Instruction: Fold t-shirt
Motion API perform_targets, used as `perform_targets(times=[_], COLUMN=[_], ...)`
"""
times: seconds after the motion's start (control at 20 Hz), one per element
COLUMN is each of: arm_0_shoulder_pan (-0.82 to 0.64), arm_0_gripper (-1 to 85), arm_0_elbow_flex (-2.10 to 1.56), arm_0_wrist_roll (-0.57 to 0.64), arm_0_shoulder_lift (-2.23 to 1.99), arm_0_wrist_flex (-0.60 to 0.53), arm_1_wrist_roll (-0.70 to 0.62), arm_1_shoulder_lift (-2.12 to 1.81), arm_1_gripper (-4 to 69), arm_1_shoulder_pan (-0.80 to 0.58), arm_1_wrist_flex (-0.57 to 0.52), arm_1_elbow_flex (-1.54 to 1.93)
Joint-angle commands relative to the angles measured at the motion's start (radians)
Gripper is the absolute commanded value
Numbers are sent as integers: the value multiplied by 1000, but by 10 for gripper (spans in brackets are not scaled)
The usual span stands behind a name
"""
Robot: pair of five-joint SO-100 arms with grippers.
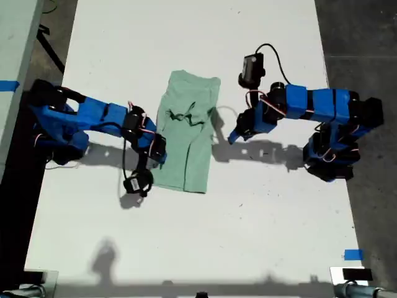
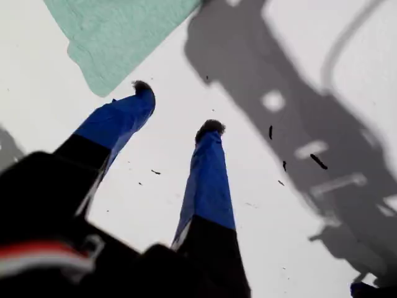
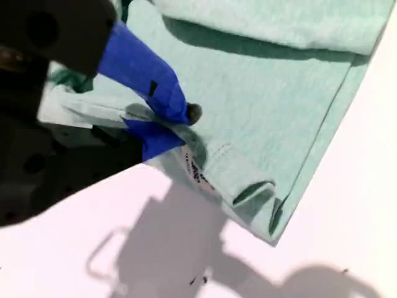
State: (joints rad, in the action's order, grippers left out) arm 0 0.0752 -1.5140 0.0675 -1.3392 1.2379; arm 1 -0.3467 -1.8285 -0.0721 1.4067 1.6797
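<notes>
The pale mint-green t-shirt [image 1: 189,143] lies on the white table [image 1: 205,236] as a narrow lengthwise strip, rumpled near its upper middle. My second gripper [image 1: 160,155] is at the shirt's edge on the exterior view's left, and in the second wrist view it [image 3: 180,124] is shut on a lifted fold of the t-shirt [image 3: 267,112]. My first gripper [image 1: 232,138] hovers just off the shirt's edge on the exterior view's right. Its blue fingers stand apart, open [image 2: 177,108], over bare table, with a corner of the t-shirt [image 2: 118,37] beyond the tips.
Dark floor [image 1: 366,37] borders the table on the exterior view's right. Blue tape marks sit at the near right [image 1: 353,254] and far left [image 1: 7,85] of that view. A black cable [image 1: 273,53] loops above the first arm.
</notes>
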Motion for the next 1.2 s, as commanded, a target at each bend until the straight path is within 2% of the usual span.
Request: perform_targets(times=[0.0,0.15,0.25,0.3,0.45,0.5,0.6,0.7,0.8,0.95,1.15], arm_0_shoulder_pan=[31,14,2,-5,-29,-37,-40,-3,63,166,245], arm_0_gripper=[0,13,213,240,254,277,259,241,241,234,228], arm_0_elbow_flex=[255,417,494,523,522,499,468,394,284,110,-25], arm_0_wrist_roll=[20,20,54,55,91,117,153,155,103,2,-114], arm_0_shoulder_lift=[190,370,400,379,179,100,-21,-101,-169,-275,-359], arm_0_wrist_flex=[-3,29,104,164,345,388,457,476,465,377,327], arm_1_wrist_roll=[12,20,28,32,40,44,54,66,92,144,215], arm_1_shoulder_lift=[-86,-106,-124,-135,-167,-176,-206,-233,-225,-167,-37], arm_1_gripper=[194,194,195,195,196,196,190,189,188,194,202], arm_1_shoulder_pan=[15,20,23,25,25,26,32,54,109,213,304], arm_1_wrist_flex=[-26,-31,-34,-38,-46,-46,-46,-46,-52,-150,-253], arm_1_elbow_flex=[0,23,41,57,95,107,130,153,163,167,117])
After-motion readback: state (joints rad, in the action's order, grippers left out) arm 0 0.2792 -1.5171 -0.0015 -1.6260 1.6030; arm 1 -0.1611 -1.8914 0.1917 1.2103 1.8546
